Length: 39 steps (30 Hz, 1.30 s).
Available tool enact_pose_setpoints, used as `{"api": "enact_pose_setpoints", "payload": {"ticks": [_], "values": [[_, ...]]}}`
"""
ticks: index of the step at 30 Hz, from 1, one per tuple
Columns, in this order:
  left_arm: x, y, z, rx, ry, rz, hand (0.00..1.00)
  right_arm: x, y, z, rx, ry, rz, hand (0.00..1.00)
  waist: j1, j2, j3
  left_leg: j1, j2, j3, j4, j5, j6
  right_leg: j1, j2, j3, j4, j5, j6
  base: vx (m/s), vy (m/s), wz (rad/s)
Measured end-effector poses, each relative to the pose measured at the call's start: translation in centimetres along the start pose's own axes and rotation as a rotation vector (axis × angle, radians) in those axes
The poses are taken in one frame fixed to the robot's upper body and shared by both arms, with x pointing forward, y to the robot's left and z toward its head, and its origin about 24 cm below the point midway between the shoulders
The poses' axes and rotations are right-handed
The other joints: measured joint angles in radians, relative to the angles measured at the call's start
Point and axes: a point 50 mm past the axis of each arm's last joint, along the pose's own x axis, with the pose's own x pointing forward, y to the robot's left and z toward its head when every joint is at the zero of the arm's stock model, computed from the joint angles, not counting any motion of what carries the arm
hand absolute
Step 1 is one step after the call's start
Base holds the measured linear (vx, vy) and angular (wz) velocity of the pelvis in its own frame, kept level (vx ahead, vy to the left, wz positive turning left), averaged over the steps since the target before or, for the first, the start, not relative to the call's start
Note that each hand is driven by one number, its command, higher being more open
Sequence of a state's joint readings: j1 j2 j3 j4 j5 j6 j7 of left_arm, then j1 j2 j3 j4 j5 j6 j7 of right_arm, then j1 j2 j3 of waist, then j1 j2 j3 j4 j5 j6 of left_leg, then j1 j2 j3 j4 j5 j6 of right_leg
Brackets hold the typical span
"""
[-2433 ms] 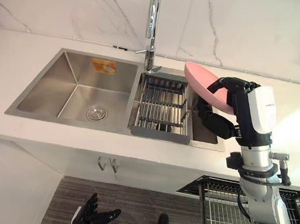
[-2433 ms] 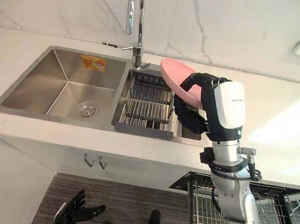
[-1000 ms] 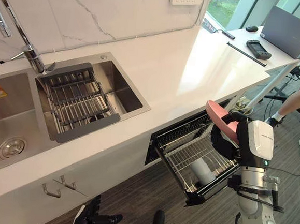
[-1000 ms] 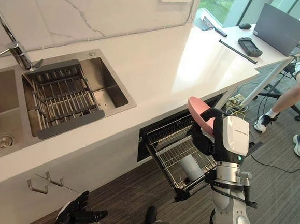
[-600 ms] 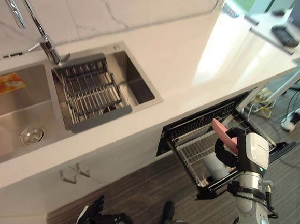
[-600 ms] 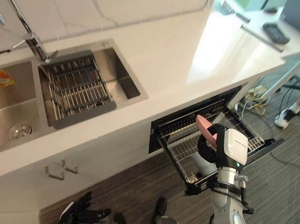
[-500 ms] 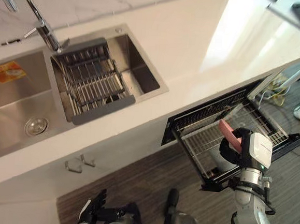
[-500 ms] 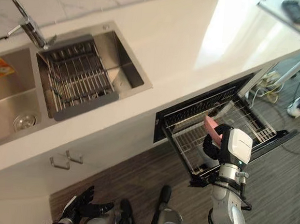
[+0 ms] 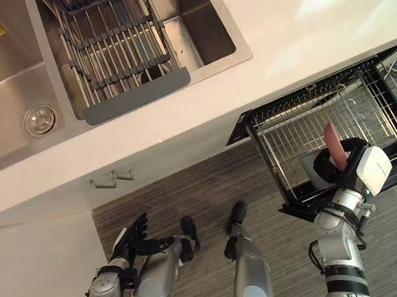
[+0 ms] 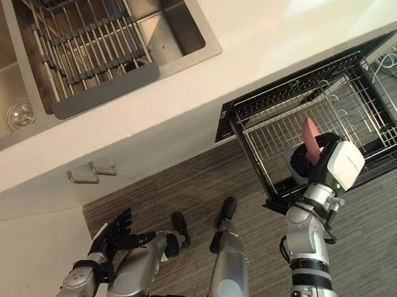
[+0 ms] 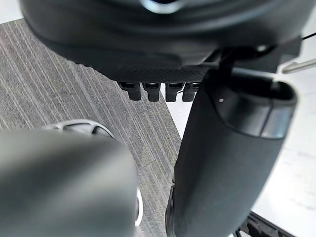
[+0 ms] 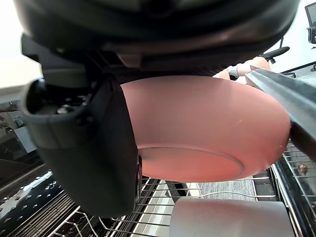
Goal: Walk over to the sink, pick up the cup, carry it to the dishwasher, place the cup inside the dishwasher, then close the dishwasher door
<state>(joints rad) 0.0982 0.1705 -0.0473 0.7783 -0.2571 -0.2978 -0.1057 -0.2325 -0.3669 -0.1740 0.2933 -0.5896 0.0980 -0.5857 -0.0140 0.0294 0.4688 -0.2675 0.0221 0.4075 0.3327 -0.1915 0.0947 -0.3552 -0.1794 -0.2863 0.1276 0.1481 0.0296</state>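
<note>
- Pink bowl (image 12: 207,133) is in the right hand (image 9: 351,155). I see no cup in that hand, just this bowl.
- The thumb (image 12: 84,148) is curled against the bowl's bottom side, and the hand holds the bowl tight.
- From the head views, the bowl stands almost on its edge, tipped up.
- It is over the front part of the wire rack (image 9: 292,132), which is pulled out of the dishwasher (image 9: 256,118) under the bench (image 9: 296,39).
- I cannot tell if the bowl touches the wires.
- A pale cup (image 12: 229,217) stands in the rack, very near the bowl and lower than it.
- The dishwasher door (image 10: 391,153) is open and lies flat under the rack.
- The left hand (image 9: 131,234) hangs low over the grey wood floor (image 9: 202,190), well apart from the dishwasher. Its fingers (image 10: 118,219) are straight and spread wide, and it holds nothing.
- The steel sink (image 9: 214,33) is set in the white bench, well apart from the right hand.
- A dark drying rack (image 9: 107,38) sits across the sink.
- Next to it is the sink's other bowl, with a round drain (image 9: 39,117) in the bottom.
- Two small metal handles (image 9: 112,178) are on the white cupboard below the sink.
</note>
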Motion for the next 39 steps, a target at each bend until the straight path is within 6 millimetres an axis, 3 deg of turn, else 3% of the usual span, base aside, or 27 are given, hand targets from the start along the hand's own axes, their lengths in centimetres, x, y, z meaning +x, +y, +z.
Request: {"api": "enact_pose_setpoints", "payload": {"ticks": [10, 21, 27, 28, 39], "values": [[1.2, -2.5, 1.7, -0.052, -0.064, -0.062, 1.00, 2.0, -1.9, 0.9, -0.006, -0.046, -0.042, 0.00, 0.009, 0.009, 0.007, -0.069, 0.032, 0.011, 0.068, -0.027, 0.009, -0.076, 0.004, 0.008, 0.067, -0.025, -0.010, 0.01, -0.009, -0.03], [1.8, -4.1, 4.0, -0.114, -0.153, -0.105, 1.00, 6.7, -6.2, 4.9, 0.012, -0.181, -0.132, 0.00, 0.044, 0.034, 0.020, -0.164, 0.073, 0.012, 0.128, -0.034, -0.002, -0.176, 0.021, 0.008, 0.121, -0.044, -0.035, 0.03, -0.040, -0.02], [1.9, -4.9, 4.6, -0.153, -0.184, -0.125, 1.00, 8.1, -6.0, 5.7, 0.038, -0.173, -0.076, 0.00, 0.053, 0.035, 0.020, -0.193, 0.080, 0.012, 0.145, -0.034, -0.002, -0.209, 0.021, 0.006, 0.138, -0.050, -0.042, 0.01, -0.016, 0.00], [1.9, -5.2, 4.7, -0.155, -0.186, -0.131, 1.00, 8.3, -5.9, 5.7, 0.042, -0.167, -0.067, 1.00, 0.055, 0.035, 0.020, -0.202, 0.080, 0.012, 0.148, -0.034, -0.002, -0.216, 0.021, 0.006, 0.138, -0.050, -0.042, 0.00, 0.000, 0.00], [2.0, -5.4, 5.4, -0.182, -0.215, -0.145, 1.00, 9.3, -4.5, 4.1, 0.119, -0.023, 0.019, 1.00, 0.062, 0.035, 0.020, -0.213, 0.090, 0.012, 0.147, -0.033, -0.002, -0.231, 0.024, -0.005, 0.138, -0.077, -0.052, 0.03, -0.012, 0.00]]}}
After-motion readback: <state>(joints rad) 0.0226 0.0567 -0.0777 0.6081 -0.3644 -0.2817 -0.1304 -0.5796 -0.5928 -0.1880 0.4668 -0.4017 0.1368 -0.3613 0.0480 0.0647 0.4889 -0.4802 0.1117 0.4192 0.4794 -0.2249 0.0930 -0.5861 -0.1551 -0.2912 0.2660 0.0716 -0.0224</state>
